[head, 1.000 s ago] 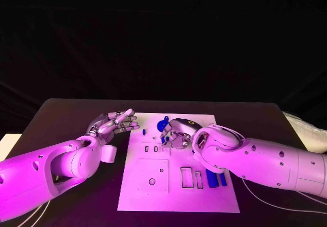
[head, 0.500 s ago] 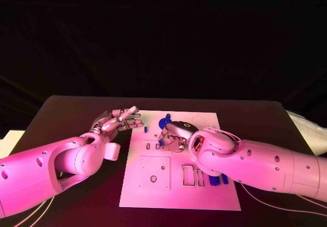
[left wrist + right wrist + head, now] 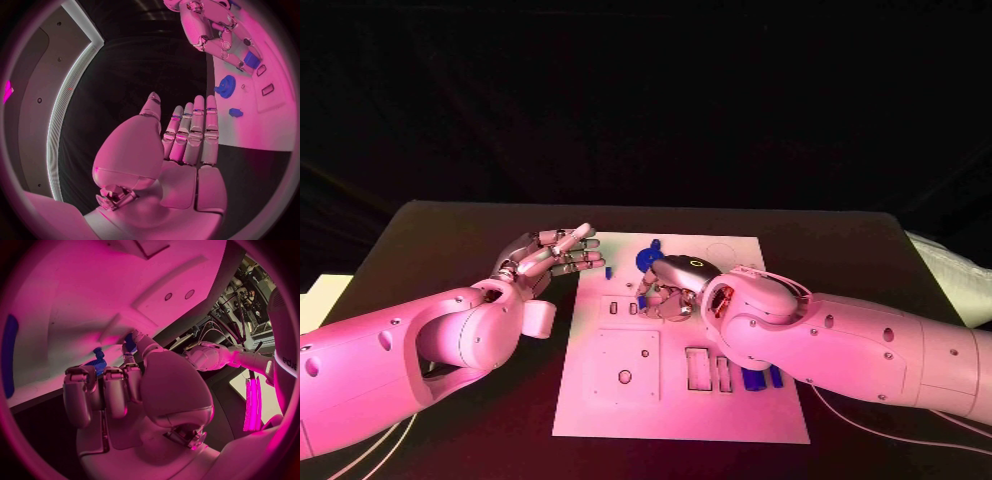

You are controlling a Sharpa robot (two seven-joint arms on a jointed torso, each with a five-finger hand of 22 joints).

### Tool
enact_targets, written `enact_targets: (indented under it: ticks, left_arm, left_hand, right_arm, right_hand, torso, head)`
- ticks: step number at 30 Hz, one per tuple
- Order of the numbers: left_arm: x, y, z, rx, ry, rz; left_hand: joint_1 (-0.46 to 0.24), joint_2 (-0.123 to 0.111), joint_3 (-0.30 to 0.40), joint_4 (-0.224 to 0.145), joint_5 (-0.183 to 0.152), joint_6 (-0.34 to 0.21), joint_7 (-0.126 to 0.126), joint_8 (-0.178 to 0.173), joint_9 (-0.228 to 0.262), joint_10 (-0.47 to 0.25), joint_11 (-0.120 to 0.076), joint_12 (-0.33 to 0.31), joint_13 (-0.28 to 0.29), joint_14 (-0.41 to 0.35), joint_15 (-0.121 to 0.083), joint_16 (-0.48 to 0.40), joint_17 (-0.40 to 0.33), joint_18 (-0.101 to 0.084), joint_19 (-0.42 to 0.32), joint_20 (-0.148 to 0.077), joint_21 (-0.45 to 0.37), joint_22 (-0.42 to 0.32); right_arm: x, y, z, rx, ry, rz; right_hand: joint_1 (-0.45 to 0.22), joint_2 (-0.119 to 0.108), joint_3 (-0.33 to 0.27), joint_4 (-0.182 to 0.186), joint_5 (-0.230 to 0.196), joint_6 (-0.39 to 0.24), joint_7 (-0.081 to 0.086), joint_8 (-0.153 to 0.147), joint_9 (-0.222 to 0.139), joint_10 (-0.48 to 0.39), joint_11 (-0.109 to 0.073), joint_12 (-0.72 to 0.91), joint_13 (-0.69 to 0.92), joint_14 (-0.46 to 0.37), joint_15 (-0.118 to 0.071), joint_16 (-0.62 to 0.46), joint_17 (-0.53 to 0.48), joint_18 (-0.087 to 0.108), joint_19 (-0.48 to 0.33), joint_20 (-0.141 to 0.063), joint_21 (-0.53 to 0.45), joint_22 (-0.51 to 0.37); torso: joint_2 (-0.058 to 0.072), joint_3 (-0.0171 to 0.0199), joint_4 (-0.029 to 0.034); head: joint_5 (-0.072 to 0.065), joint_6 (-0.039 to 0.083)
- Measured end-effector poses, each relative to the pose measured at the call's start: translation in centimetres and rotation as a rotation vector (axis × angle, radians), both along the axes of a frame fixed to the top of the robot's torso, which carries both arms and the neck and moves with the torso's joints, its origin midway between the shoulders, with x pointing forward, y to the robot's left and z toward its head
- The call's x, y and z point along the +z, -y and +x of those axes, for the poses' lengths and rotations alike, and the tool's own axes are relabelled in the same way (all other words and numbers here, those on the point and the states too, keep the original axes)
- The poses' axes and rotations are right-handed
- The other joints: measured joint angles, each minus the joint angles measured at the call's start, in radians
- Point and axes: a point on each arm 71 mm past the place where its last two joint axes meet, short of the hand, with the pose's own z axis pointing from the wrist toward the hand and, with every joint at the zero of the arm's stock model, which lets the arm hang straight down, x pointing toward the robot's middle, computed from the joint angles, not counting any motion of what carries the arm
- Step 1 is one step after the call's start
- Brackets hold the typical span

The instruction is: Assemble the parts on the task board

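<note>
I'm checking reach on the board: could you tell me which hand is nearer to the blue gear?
The right. The right hand sits over the task board just beside the blue gear, fingers at blue pieces there. The left hand is flat and empty off the board's left edge, farther away.

The task board (image 3: 733,420) looks like a flat, smooth sheet of hard plastic with a dull finish and neat holes cut in it. The small blue parts (image 3: 648,260) look like smooth plastic too, a little shiny. The counter (image 3: 444,240) is dark and matt, with no shine. The left arm (image 3: 401,350) and right arm (image 3: 862,345) have smooth, glossy plastic shells that catch the light. The left hand (image 3: 548,255) and the right hand (image 3: 672,285) look like shiny metal with smooth rounded pieces. Behind the counter hangs a dark cloth (image 3: 646,100) with soft folds.
</note>
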Motion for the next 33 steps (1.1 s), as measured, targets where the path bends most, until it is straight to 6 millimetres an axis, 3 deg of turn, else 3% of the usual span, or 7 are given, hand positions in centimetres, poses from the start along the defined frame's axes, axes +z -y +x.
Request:
enact_targets:
  ticks: [11, 33]
  left_arm:
    - [0.0, 0.07, -0.01, -0.001, 0.0, -0.001]
    - [-0.04, 0.1, 0.02, -0.001, -0.003, -0.002]
  left_hand:
    - [0.0, 0.0, -0.003, -0.003, 0.0, 0.0, 0.0, 0.0, 0.0, 0.0, 0.0, 0.0, 0.0, 0.0, 0.0, 0.0, 0.003, 0.0, 0.0, 0.0, -0.005, 0.0]
    - [0.0, 0.0, -0.003, -0.003, 0.0, 0.0, 0.0, 0.0, 0.0, 0.0, 0.0, 0.0, 0.0, 0.0, 0.0, 0.0, 0.003, 0.0, 0.0, 0.0, -0.005, -0.001]
  right_arm:
    - [0.01, -0.07, 0.03, 0.009, -0.002, -0.016]
    - [-0.02, -0.03, -0.12, 0.011, 0.012, -0.027]
  right_hand:
    - [-0.05, -0.047, -0.027, 0.018, 0.025, 0.017, -0.016, 0.014, -0.005, -0.017, 0.002, -0.032, -0.001, 0.0, 0.0, -0.006, 0.0, 0.0, 0.0, 0.0, -0.004, 0.0]
    - [-0.07, -0.071, -0.048, 0.025, 0.028, -0.003, -0.002, -0.001, -0.01, -0.027, 0.012, -0.046, -0.001, 0.0, 0.0, -0.01, 0.0, 0.0, 0.0, 0.0, -0.008, 0.0]
  torso:
    - [0.0, -0.0006, 0.0004]
    - [0.001, -0.0007, 0.0009]
  head:
    - [0.0, -0.004]
    - [-0.001, -0.003]
